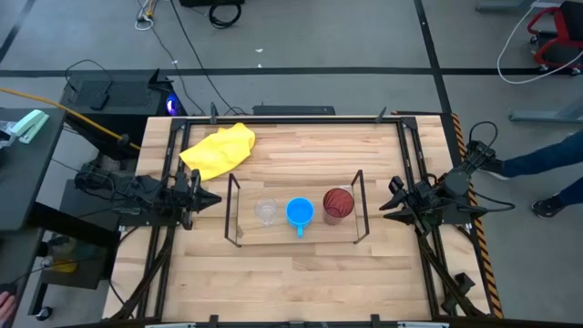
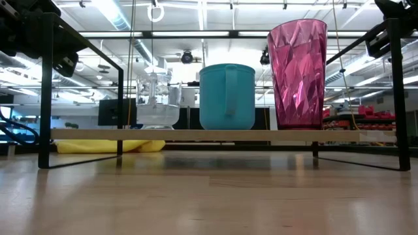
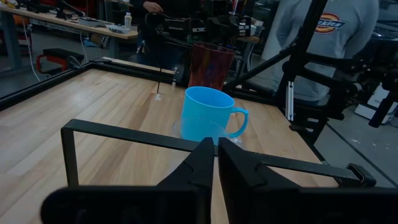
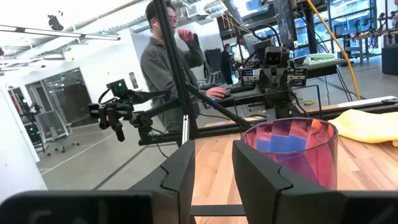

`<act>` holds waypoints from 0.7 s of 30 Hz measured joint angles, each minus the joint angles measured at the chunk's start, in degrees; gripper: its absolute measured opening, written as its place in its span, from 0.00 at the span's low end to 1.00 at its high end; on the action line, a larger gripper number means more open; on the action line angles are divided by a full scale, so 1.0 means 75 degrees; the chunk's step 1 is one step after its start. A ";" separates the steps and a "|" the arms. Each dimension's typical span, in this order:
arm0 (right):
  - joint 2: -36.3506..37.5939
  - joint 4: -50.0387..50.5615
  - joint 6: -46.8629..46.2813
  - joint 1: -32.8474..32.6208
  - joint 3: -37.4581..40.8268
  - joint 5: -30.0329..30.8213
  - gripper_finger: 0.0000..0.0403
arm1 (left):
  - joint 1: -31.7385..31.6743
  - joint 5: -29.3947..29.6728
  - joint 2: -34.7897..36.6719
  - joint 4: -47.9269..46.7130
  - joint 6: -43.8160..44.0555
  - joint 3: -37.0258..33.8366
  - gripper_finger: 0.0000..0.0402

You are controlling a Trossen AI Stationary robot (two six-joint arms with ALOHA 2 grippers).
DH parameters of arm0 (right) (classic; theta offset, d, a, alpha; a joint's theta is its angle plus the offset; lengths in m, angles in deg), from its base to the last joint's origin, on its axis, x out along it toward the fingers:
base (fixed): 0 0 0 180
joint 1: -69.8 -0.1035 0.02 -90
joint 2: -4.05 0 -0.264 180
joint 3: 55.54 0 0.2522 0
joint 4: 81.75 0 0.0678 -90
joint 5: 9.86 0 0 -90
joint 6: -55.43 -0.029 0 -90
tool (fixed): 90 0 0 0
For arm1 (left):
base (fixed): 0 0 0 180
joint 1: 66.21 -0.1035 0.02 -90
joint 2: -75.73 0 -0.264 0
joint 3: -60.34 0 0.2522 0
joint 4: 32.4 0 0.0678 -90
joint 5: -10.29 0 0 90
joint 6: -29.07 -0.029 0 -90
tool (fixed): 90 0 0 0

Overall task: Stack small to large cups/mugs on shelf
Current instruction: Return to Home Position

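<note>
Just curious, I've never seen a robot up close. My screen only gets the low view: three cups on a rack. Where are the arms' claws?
Observer: From above, the left gripper sits just outside the rack's left end, and the right gripper just outside its right end.
Visitor: Holding anything?
Observer: No. The wrist views show the left fingers shut on nothing and the right fingers apart, also empty.
Visitor: And the yellow thing behind?
Observer: A crumpled yellow cloth, lying on the table close to the rack, toward the far left corner.
</note>
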 joint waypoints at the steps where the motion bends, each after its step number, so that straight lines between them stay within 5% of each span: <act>1: 0.0000 -0.0001 0.0000 0.0000 0.0000 0.0001 0.29 | 0.0000 0.0000 0.0000 0.0000 0.0000 0.0000 0.08; 21: 0.0000 0.0000 0.0000 0.0001 0.0000 0.0001 0.29 | 0.0000 0.0003 0.0000 0.0000 0.0000 0.0000 0.07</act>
